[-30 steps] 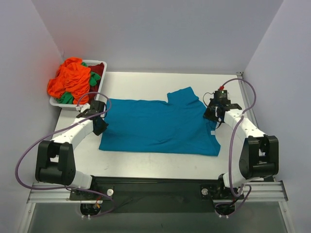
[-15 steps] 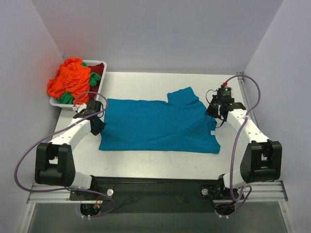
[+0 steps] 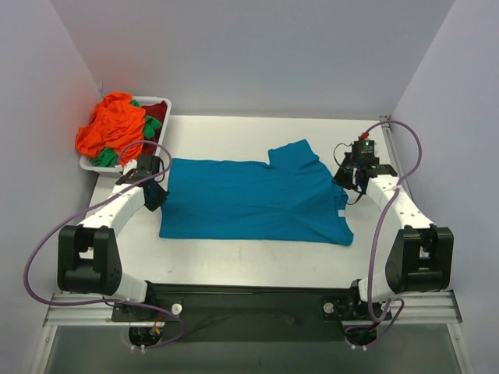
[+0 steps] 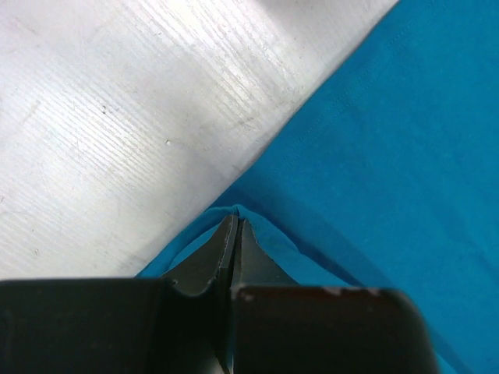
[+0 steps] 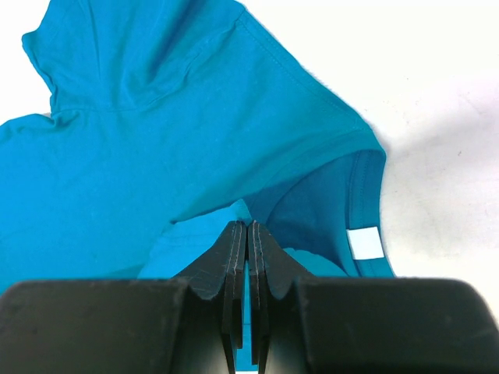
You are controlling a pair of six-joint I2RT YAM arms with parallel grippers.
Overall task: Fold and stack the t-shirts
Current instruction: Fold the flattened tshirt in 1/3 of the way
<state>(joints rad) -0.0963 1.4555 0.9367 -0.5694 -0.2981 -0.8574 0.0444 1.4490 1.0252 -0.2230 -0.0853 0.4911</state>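
On table (image 3: 234, 136), one teal t-shirt (image 3: 249, 202)

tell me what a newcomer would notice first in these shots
A teal-blue t-shirt spread flat across the middle of the table draws the eye first, with the left pincer shut on its hem edge and the right pincer shut on cloth near its collar. Next comes the bright orange heap of shirts piled in the white tray at the table's far left corner.
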